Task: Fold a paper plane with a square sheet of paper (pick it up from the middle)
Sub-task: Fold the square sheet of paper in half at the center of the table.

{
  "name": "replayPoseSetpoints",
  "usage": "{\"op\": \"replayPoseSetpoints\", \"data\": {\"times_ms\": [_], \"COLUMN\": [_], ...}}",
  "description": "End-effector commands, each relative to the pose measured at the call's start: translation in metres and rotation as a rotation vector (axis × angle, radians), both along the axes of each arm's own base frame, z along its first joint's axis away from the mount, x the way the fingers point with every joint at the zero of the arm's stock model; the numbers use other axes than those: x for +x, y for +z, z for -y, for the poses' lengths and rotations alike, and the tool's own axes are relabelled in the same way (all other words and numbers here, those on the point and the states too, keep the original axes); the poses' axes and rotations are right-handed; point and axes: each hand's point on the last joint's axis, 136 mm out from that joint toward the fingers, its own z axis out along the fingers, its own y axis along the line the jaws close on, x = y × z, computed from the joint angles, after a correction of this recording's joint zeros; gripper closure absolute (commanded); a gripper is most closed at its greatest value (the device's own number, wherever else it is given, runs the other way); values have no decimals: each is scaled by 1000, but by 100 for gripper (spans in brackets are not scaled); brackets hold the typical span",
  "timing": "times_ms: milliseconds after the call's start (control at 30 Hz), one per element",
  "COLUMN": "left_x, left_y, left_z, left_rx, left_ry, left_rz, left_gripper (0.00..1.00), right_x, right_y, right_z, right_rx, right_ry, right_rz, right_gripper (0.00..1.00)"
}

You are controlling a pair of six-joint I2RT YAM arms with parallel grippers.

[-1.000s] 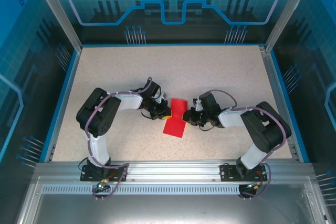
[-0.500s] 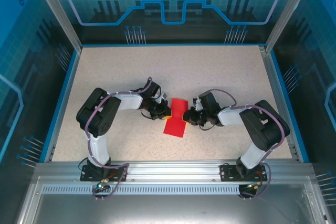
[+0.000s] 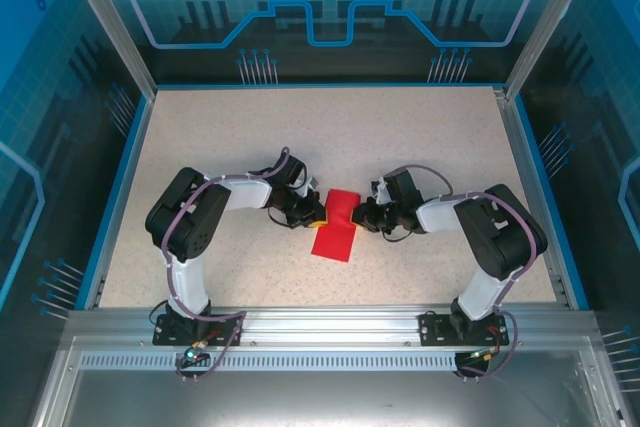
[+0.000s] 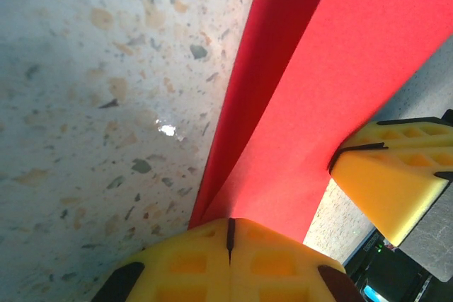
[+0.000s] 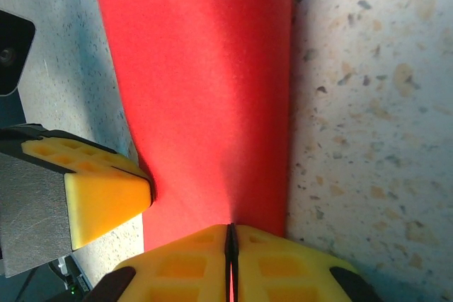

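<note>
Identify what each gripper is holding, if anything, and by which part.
Both hold the folded red square sheet of paper: the left gripper pinches its left edge, the right gripper its right edge, about halfway along.

paper [image 3: 335,228] sits in the middle of the table [image 3: 420,137]; left gripper [image 3: 317,215] at its left edge, right gripper [image 3: 361,215] at its right.

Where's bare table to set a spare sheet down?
Far half of the table, from the red paper to the back wall, is bare; so is the near strip between left arm base and right arm base. Crowded at centre: left gripper and right gripper both pinch the paper.
</note>
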Motion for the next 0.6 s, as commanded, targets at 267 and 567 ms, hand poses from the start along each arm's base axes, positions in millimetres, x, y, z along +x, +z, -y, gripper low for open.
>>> {"op": "replayPoseSetpoints", "data": {"times_ms": [267, 567], "left_x": [-47, -46], "left_y": [-60, -58], "left_z": [-37, -36], "left_rx": [223, 218], "left_ry": [-5, -5], "left_rz": [-172, -168], "left_gripper": [100, 100], "right_x": [21, 26], "right_y": [23, 22], "right_z": [-3, -7], "right_rx": [13, 55], "right_ry": [26, 40], "right_rz": [54, 48], "right_gripper": [89, 88]}}
